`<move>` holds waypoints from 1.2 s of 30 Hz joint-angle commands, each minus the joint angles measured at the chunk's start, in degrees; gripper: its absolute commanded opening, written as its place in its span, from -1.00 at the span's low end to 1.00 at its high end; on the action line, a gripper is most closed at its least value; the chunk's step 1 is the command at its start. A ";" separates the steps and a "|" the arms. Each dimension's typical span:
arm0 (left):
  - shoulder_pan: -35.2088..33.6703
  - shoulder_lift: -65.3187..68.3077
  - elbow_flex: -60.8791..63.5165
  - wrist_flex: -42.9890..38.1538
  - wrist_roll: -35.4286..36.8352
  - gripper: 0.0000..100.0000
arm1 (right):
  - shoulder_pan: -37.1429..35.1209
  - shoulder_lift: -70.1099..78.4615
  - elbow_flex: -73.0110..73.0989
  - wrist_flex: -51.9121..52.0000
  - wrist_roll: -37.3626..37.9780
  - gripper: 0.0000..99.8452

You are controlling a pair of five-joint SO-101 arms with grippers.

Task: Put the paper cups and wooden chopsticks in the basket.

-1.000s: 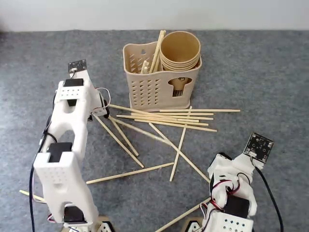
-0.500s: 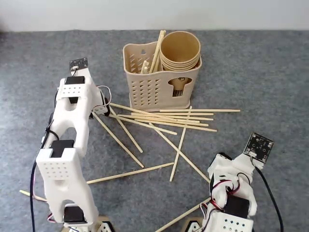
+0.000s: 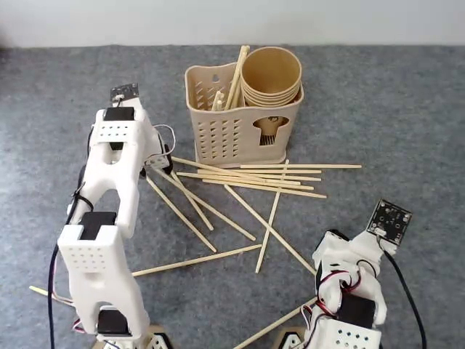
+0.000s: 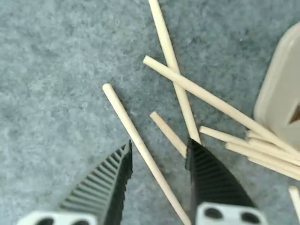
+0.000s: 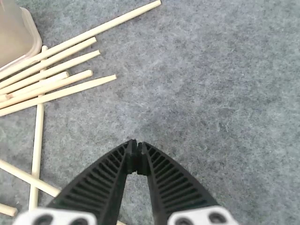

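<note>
High view: left gripper (image 3: 161, 164) nearer basket (image 3: 225, 135)

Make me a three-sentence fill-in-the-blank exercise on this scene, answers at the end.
1. The left end effector is ____, with a wooden chopstick lying between its jaws.
2. The right end effector is ____ over bare carpet, holding nothing.
3. The paper cups stand stacked inside the ____.
Missing words: open; shut; basket.

Left gripper (image 4: 159, 145) extended forward, pointed down, fingers (image 4: 112, 183) apart; right gripper (image 5: 136, 146) tucked near its base, fingers (image 5: 110, 180) pressed together.
</note>
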 commanded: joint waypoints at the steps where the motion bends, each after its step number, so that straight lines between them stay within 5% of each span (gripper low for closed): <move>1: 1.58 0.09 -2.95 0.09 0.97 -0.57 | 0.40 -0.84 0.88 -0.13 -0.35 -0.98; 36: -1.05 9.67 -5.41 2.90 0.26 -0.57 | 0.40 -0.84 0.88 -0.04 -0.26 -0.98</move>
